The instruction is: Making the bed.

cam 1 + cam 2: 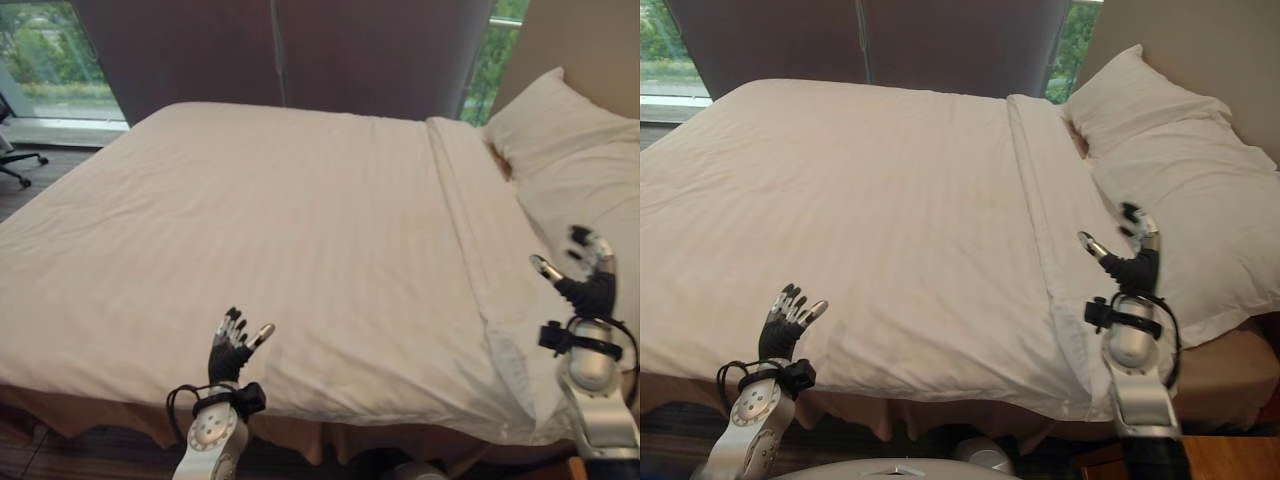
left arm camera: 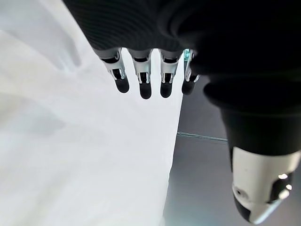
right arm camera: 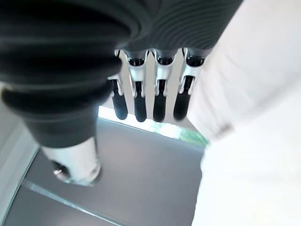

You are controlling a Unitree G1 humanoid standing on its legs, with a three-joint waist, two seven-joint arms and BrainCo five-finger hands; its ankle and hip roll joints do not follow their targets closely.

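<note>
Your left hand [image 1: 232, 352] hovers at the bed's near edge, fingers spread and holding nothing, above the white duvet [image 1: 260, 240] spread flat across the mattress. Right eye view: your right hand [image 1: 1127, 262] is raised, fingers apart and empty, by the duvet's folded edge beside the pillows [image 1: 1160, 140]. Both wrist views show straight fingers [image 2: 143, 82] and white cloth.

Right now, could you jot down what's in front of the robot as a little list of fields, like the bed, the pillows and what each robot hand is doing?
Bed cover: white duvet spread flat over the mattress, its folded edge toward the pillows
Pillows: two white pillows at the head end, on the robot's right
Left robot hand: open, fingers straight, raised by the near edge of the duvet, holding nothing
Right robot hand: open, raised over the folded edge beside the near pillow, holding nothing
Background: dark curtain, window
</note>
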